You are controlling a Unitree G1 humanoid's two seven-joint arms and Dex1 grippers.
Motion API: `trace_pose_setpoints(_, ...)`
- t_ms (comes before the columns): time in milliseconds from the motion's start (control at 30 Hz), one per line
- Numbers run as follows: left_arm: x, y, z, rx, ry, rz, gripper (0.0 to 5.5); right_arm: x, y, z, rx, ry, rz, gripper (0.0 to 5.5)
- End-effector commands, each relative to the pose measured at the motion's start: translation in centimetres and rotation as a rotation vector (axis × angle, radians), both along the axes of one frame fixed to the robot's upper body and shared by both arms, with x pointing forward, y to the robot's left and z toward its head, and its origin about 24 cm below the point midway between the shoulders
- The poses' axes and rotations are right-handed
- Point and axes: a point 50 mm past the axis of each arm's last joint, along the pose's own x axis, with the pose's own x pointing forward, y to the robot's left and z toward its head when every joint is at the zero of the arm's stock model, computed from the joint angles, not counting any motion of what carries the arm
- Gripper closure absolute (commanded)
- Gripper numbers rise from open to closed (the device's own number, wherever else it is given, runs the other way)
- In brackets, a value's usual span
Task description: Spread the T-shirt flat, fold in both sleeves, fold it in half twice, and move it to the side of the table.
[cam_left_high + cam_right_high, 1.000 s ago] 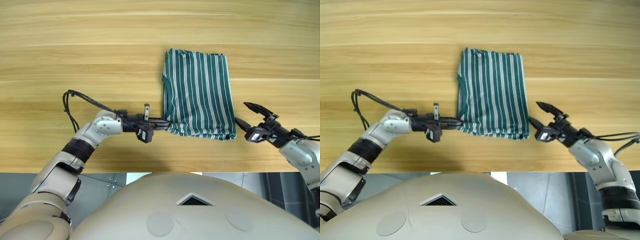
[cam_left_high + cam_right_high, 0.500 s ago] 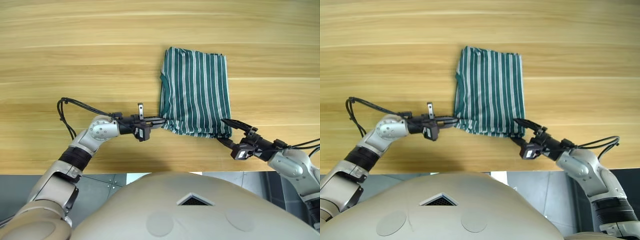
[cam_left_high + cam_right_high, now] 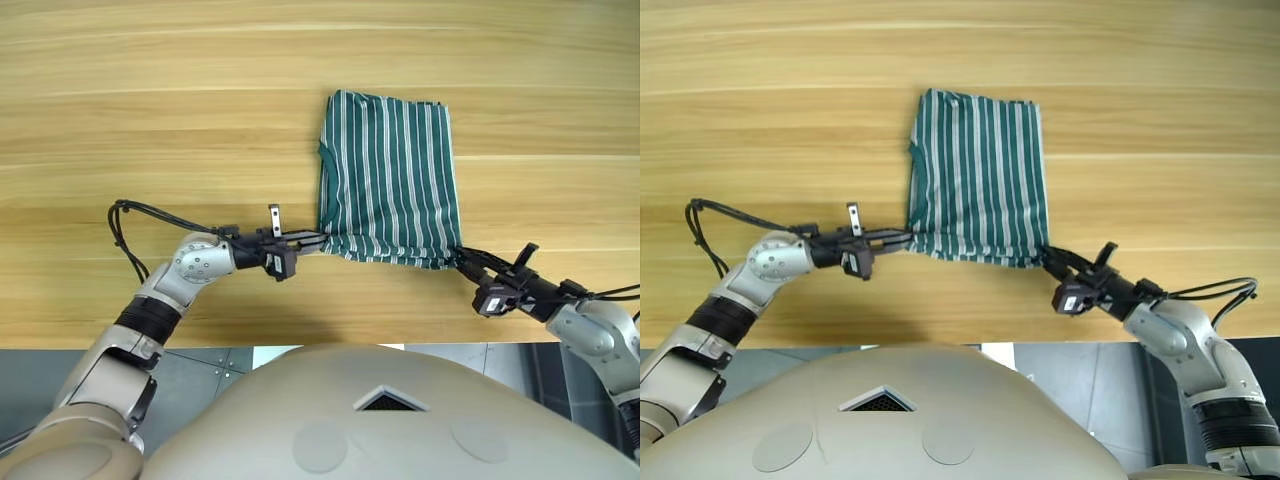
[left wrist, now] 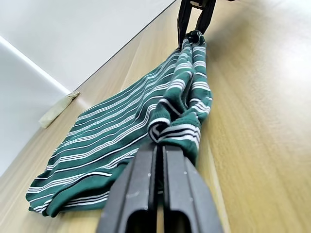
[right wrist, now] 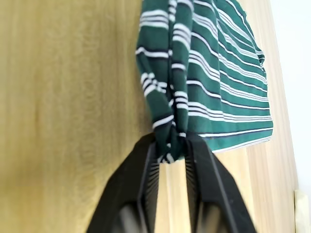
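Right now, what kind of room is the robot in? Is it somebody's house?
Probably a test room or lab, not a home. I see a long wooden table, a plain white wall, grey floor tiles, and one striped T-shirt pinched by the left gripper and the right gripper.

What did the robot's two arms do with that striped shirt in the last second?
The right end effector swung in from beside the shirt and closed on its near right corner. The left end effector stayed clamped on the near left corner. The folded shirt stayed lying on the table.
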Motion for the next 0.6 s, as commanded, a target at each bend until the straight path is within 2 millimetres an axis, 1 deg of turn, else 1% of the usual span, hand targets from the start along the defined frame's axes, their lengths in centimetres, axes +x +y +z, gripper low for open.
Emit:
trace_pose_setpoints(33,-1.7,1.9,-2.9,0.192,0.133,0.002,5.5,0.5,0.1,0.2,-0.015,-0.011,0.02,5.32)
trace_pose_setpoints(167,-1.7,1.6,-2.9,0.182,0.129,-0.007,5.5,0.9,0.7,0.0,0.008,-0.017,0.039,5.38)
trace_pose_setpoints(300,-2.3,2.1,-3.0,0.179,0.142,0.013,5.5,1.4,1.4,0.2,0.063,-0.036,0.054,5.39)
trace_pose_setpoints(367,-3.9,1.9,-3.2,0.146,0.194,0.016,5.5,0.6,2.3,-0.2,0.112,0.002,0.068,5.39)
trace_pose_setpoints(433,-5.7,1.7,-3.2,0.119,0.235,0.019,5.5,-0.2,2.5,-0.7,0.126,0.038,0.067,5.39)
trace_pose_setpoints(500,-7.0,2.1,-2.8,0.109,0.254,0.056,5.5,-1.1,2.1,-0.6,0.13,0.054,0.022,5.39)
trace_pose_setpoints(567,-7.7,3.5,-2.0,0.112,0.255,0.148,5.5,-1.8,0.5,0.3,0.11,0.033,-0.074,5.39)
trace_pose_setpoints(600,-7.9,4.0,-1.6,0.11,0.252,0.191,5.5,-2.2,0.1,0.7,0.105,0.029,-0.101,5.39)
